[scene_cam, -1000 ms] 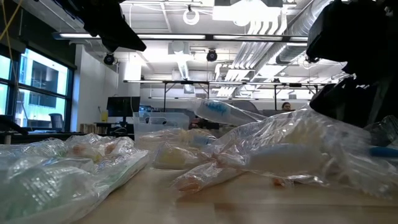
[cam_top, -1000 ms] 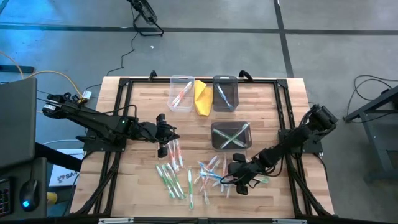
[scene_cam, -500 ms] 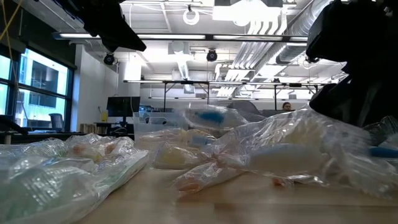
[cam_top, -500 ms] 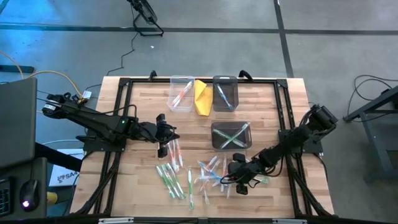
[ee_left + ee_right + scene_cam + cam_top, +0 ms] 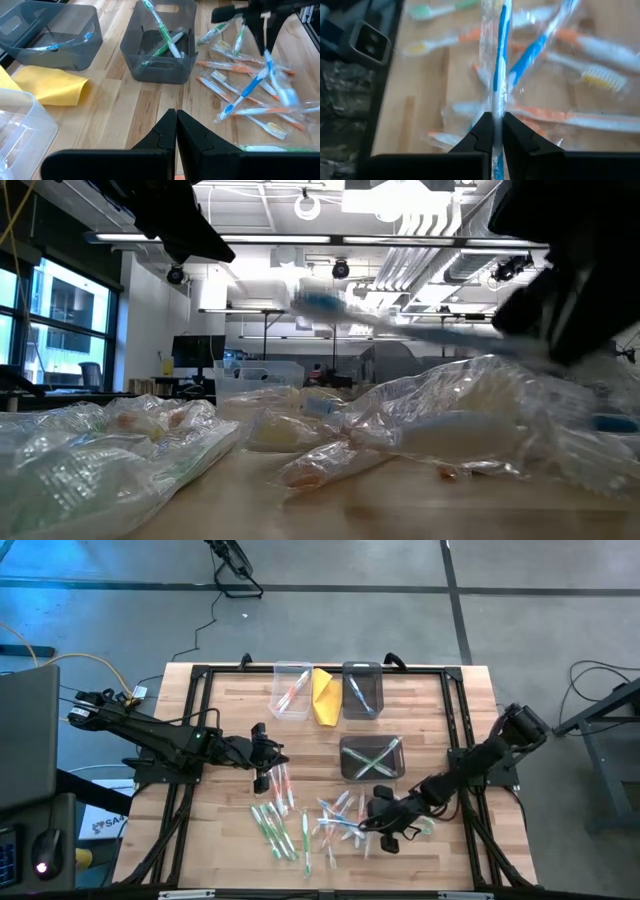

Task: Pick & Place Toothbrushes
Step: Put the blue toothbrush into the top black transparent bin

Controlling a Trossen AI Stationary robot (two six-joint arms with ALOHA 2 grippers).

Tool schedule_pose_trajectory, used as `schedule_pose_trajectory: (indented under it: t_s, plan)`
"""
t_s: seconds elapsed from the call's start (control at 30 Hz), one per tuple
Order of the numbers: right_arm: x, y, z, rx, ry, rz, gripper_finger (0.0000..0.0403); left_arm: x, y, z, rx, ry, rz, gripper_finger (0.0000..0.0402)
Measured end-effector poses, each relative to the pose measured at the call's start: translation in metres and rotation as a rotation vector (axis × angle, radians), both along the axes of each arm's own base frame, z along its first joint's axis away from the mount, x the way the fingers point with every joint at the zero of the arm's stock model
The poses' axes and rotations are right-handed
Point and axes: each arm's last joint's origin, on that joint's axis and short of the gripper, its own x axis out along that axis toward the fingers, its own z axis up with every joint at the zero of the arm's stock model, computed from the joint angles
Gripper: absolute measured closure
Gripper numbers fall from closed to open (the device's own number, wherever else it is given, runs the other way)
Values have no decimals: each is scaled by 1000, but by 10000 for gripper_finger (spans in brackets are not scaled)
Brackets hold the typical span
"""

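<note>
Wooden table (image 5: 220, 830) carried scattered toothbrushes (image 5: 280, 830) in clear wrappers, loose along its near half. Right hand (image 5: 492, 131) was clamped on a blue wrapped toothbrush (image 5: 499, 55), raised above the pile. Left hand (image 5: 176, 131) hung shut and empty near the table's left side. Grey bin (image 5: 345, 768) held crossed green brushes.
</note>
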Motion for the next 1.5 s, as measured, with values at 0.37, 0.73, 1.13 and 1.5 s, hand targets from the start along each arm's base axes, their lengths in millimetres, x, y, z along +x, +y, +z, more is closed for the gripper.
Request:
schedule_pose_trajectory:
  t_s: [0.37,0.73,1.13,1.5]
  plan:
    - [-19,-31,59,-40,-149,-197,388,0,0,0,0,0,0,391]
    - [-32,-83,103,-184,-327,-441,388,0,0,0,-50,-8,27,391]
    - [-24,-160,109,-370,-312,-740,388,0,1,0,-28,-17,72,391]
    - [-15,-228,91,-352,-213,-922,388,0,4,1,64,-20,126,391]
